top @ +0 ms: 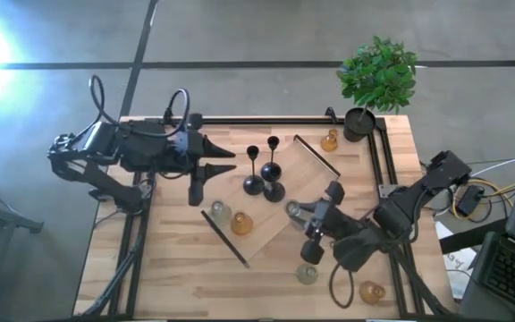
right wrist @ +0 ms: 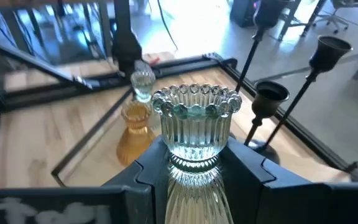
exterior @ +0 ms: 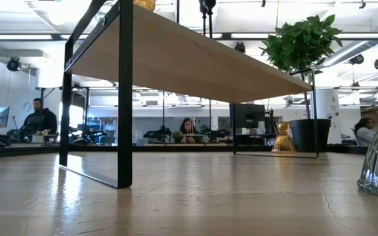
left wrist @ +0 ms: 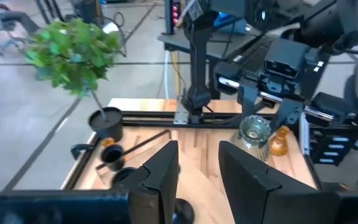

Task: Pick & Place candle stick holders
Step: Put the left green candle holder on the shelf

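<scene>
My right gripper (top: 300,215) is shut on a pale green ribbed glass holder (right wrist: 194,124) at the right edge of a raised wooden shelf (top: 280,210). On the shelf stand three black stemmed holders (top: 263,172), an amber glass one (top: 241,224) and a pale one (top: 219,212). My left gripper (top: 229,162) is open and empty, at the shelf's left side, pointing at the black holders. Other glass holders stand on the table: an amber one (top: 330,140) by the plant, a pale one (top: 308,273) and an amber one (top: 371,292) at the near right. My right gripper pinches the pale green holder between its two fingers (right wrist: 148,165), one on each side of the narrow lower body (right wrist: 194,163) below the cup. The fingers come slanting from the table's near right. The holder stands upright; whether its base is on the shelf, I cannot tell.
A black pot with a green plant (top: 375,85) stands at the far right corner. The shelf's black metal frame (exterior: 125,92) stands on the table; a black rail (top: 266,121) runs along the far edge. People sit in the room beyond (exterior: 38,118).
</scene>
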Controlling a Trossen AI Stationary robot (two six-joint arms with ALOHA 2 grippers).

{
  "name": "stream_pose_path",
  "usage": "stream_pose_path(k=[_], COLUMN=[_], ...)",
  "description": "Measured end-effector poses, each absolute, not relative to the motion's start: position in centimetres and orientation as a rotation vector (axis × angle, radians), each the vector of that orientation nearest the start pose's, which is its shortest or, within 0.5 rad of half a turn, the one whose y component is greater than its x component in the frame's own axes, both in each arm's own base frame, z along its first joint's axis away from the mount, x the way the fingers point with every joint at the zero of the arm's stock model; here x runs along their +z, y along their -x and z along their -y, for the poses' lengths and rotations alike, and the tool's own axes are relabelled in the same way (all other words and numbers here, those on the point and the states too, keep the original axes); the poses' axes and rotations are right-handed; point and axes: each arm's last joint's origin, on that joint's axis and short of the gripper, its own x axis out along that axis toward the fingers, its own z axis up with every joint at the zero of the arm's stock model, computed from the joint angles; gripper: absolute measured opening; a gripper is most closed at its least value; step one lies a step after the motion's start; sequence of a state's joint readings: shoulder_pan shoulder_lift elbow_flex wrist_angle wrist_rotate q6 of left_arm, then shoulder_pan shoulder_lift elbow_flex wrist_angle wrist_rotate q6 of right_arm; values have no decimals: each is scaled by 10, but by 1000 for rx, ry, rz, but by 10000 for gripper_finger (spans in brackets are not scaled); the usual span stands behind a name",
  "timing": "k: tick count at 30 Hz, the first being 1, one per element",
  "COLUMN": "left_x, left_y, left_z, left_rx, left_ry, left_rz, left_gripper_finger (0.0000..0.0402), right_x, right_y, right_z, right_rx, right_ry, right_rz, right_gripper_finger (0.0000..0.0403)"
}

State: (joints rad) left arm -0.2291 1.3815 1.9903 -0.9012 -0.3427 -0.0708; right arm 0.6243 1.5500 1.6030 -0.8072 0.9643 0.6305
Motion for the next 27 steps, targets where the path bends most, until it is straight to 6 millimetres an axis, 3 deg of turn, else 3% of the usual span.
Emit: stream_pose_path(k=[12,19,27], left_x=[531,534,539], left_y=[-207,-198,-186], left_z=[36,34,30], left_rx=[196,203,229], left_ry=[-35,-55,-57], left_rz=[-259,-242,-214], left_gripper_finger=[120,120,120], right_x=[317,287,259], right_y=[-256,-259,-271], right_z=[-152,-148,-137], right_rx=[-317,-272,-191], right_ry=[-114,-61,-9], right_rz=[-259,-141,-189], right_gripper_finger=[105,105,105])
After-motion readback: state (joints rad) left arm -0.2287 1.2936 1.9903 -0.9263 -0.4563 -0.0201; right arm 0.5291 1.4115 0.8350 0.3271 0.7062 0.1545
